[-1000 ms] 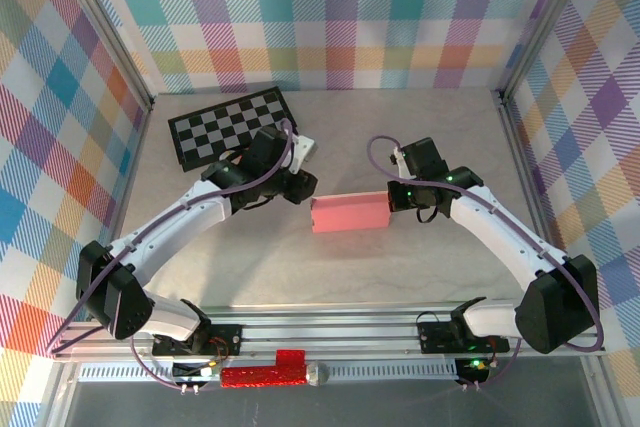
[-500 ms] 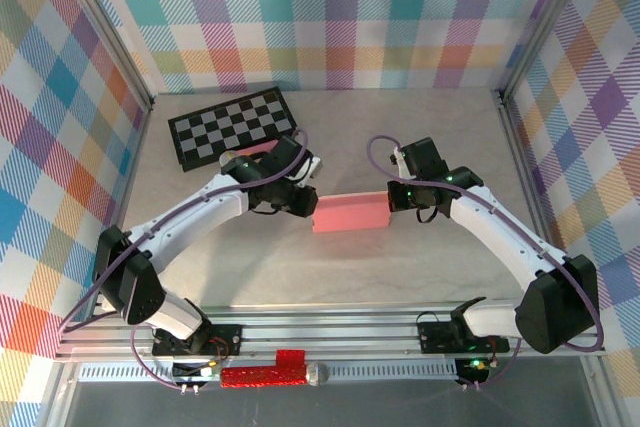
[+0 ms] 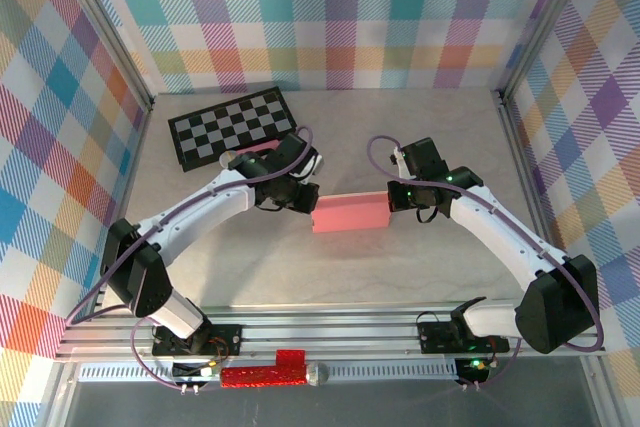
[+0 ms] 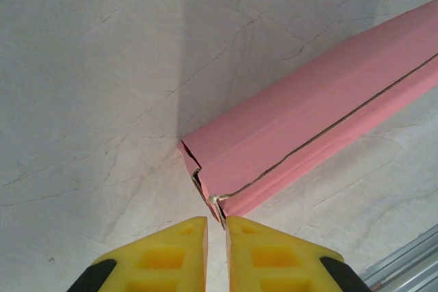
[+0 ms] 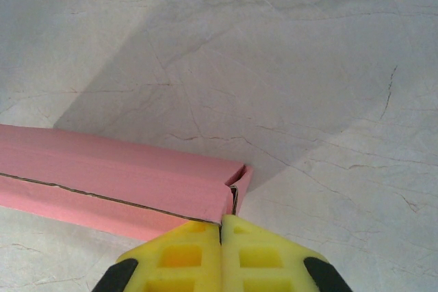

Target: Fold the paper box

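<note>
Mid-fold: the paper box (image 3: 349,214), a long salmon-pink sleeve pressed nearly flat, lies in the middle of the pale surface (image 3: 400,277) with a robot hand at each end. The right hand (image 5: 220,226) is fully closed, its yellow fingertips touching the box's right-end corner. Whether a sliver of card is nipped between them cannot be told. The left hand (image 4: 217,229) is almost closed, with only a narrow slit between its fingers. The frayed corner of the box's left end sits right at the mouth of that slit, apparently not yet clamped.

The step in hand looks like taking hold of the left end flap while the right end is steadied. Doing it well probably means centring the loose card edge in the slit before the fingers meet, so that the flap alone is caught and not both layers. A light squeeze should do, since thin card like this is likely to buckle or tear at the corner. The right hand would best hold firm as an anchor, or the light box may skid across the smooth surface. Any fold should follow the crease and the long seam along the box's side.
</note>
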Action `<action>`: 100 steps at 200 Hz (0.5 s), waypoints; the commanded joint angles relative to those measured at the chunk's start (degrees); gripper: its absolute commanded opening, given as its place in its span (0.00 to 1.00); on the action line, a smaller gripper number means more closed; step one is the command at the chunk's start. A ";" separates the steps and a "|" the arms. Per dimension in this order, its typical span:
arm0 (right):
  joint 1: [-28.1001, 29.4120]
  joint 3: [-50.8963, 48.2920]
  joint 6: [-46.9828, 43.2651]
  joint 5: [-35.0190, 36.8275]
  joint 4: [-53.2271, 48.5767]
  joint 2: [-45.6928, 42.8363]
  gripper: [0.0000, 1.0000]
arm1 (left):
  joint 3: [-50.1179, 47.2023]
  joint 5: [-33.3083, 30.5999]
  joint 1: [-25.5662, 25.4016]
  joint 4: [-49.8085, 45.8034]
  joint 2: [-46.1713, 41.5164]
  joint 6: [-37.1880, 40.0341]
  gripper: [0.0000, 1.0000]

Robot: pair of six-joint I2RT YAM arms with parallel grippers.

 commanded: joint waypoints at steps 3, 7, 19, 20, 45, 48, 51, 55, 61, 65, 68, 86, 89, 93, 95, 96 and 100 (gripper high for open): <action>0.49 -0.04 0.86 -0.23 -2.72 0.84 0.00 | 2.41 -0.25 -0.60 -0.10 0.94 0.46 0.14; 0.48 -0.04 0.86 -0.21 -2.72 0.84 0.00 | 2.57 -0.37 -0.68 -0.17 1.05 0.48 0.14; 0.48 0.04 0.82 -0.22 -2.72 0.77 0.00 | 2.77 -0.55 -0.78 -0.19 1.31 0.57 0.14; 0.48 0.04 0.80 -0.23 -2.72 0.76 0.00 | 2.77 -0.58 -0.78 -0.19 1.31 0.57 0.14; 0.48 -0.08 0.94 -0.32 -2.72 0.76 0.00 | 2.69 -0.70 -0.82 0.33 1.56 0.66 0.11; 0.48 -0.08 0.95 -0.32 -2.72 0.76 0.00 | 2.61 -0.70 -0.86 0.45 1.58 0.66 0.10; 0.48 -0.12 1.00 -0.32 -2.72 0.76 0.00 | 2.57 -0.61 -0.87 0.43 1.58 0.66 0.09; 0.48 -0.08 1.03 -0.32 -2.72 0.67 0.00 | 2.59 -0.61 -0.87 0.50 1.67 0.66 0.09; 0.48 -0.18 1.04 -0.40 -2.72 0.67 0.00 | 2.60 -0.61 -0.89 0.60 1.75 0.66 0.08; 0.48 -0.22 1.02 -0.41 -2.68 0.59 0.00 | 2.52 -0.61 -0.90 0.60 1.76 0.66 0.07; 0.48 -0.18 1.04 -0.41 -2.64 0.58 0.00 | 2.51 -0.60 -0.90 0.60 1.84 0.66 0.07; 0.49 -0.18 1.04 -0.41 -2.64 0.54 0.00 | 2.50 -0.76 -1.11 0.52 2.09 0.83 0.05; 0.48 -0.13 1.04 -0.41 -2.64 0.58 0.00 | 2.51 -0.81 -1.13 0.51 2.11 0.87 0.05; 0.48 -0.13 1.03 -0.41 -2.63 0.58 0.00 | 2.50 -0.93 -1.16 0.43 2.11 0.92 0.05; 0.48 -0.13 1.04 -0.41 -2.63 0.58 0.00 | 2.46 -0.98 -1.20 0.43 2.11 0.92 0.04; 0.48 -0.13 1.04 -0.41 -2.63 0.58 0.00 | 2.44 -1.00 -1.21 0.43 2.11 0.92 0.04; 0.48 -0.13 0.97 -0.41 -2.63 0.58 0.00 | 2.42 -1.05 -1.21 0.42 2.11 0.96 0.04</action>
